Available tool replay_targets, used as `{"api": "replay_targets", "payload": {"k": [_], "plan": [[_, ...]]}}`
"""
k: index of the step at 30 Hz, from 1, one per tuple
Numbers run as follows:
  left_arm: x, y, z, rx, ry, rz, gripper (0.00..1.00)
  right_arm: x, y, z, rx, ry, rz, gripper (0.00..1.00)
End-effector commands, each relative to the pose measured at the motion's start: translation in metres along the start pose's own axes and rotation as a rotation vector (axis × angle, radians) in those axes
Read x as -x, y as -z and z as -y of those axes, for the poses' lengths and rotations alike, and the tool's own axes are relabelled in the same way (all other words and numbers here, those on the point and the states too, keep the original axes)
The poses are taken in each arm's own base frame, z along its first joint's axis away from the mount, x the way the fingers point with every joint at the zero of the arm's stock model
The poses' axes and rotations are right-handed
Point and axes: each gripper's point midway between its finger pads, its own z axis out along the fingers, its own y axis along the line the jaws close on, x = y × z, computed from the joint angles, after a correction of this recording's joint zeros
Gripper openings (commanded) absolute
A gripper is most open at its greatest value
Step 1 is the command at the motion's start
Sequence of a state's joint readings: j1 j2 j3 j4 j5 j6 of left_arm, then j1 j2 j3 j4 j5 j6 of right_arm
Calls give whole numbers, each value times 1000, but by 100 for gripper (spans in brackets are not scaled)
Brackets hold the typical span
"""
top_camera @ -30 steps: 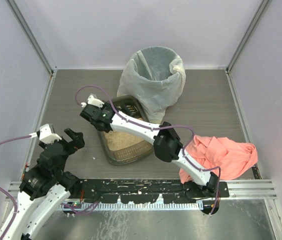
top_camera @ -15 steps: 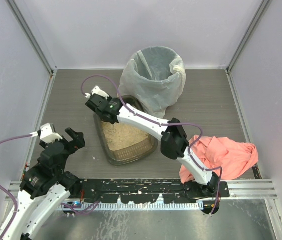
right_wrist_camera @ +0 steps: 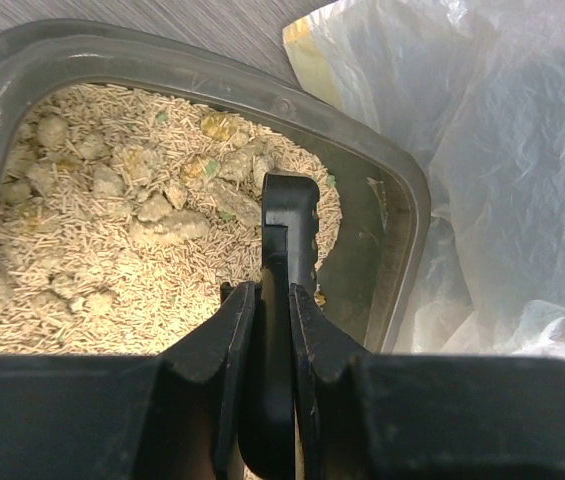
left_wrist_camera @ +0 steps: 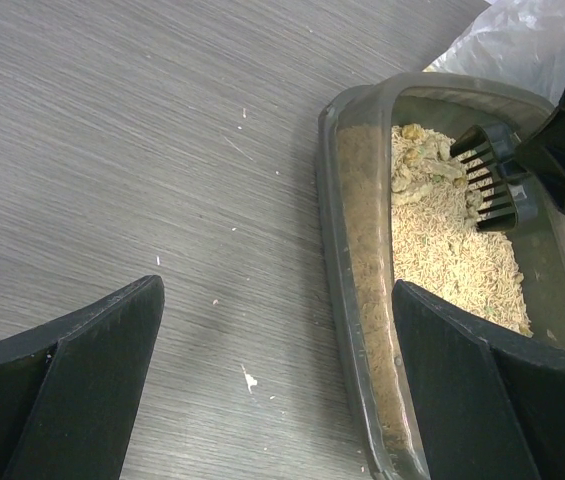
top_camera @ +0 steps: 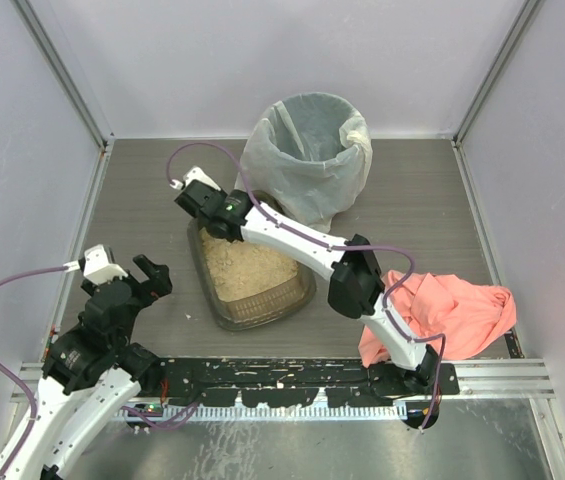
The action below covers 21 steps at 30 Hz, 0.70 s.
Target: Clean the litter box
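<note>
The litter box is a dark translucent tray with tan pellets, in the middle of the table. My right gripper hovers over its far left corner, shut on the handle of a black slotted scoop. The scoop's head rests at the far end of the litter among pale clumps, near the tray rim. My left gripper is open and empty, left of the tray. In the left wrist view, this gripper straddles the tray's left wall, and the scoop shows beyond.
A tall white-bagged round bin stands right behind the tray, its plastic touching the far rim. A pink cloth lies at the near right by the right arm's base. Side walls close in the table.
My right gripper with the scoop has risen slightly and turned, almost in place. The left arm has not moved.
</note>
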State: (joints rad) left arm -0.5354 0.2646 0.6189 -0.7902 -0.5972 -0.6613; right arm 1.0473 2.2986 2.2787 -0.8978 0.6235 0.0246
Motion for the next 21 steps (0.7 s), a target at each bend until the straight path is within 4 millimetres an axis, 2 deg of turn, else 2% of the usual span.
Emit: {"api": "replay_targets", "payload": {"k": [1, 10, 21], "plan": [[16, 3, 10, -26, 17, 31, 98, 45, 41, -5, 173, -175, 135, 0], [15, 0, 17, -42, 8, 11, 98, 42, 46, 6, 269, -279, 132, 1], [10, -3, 24, -57, -17, -25, 98, 22, 40, 25, 373, -490, 102, 1]]}}
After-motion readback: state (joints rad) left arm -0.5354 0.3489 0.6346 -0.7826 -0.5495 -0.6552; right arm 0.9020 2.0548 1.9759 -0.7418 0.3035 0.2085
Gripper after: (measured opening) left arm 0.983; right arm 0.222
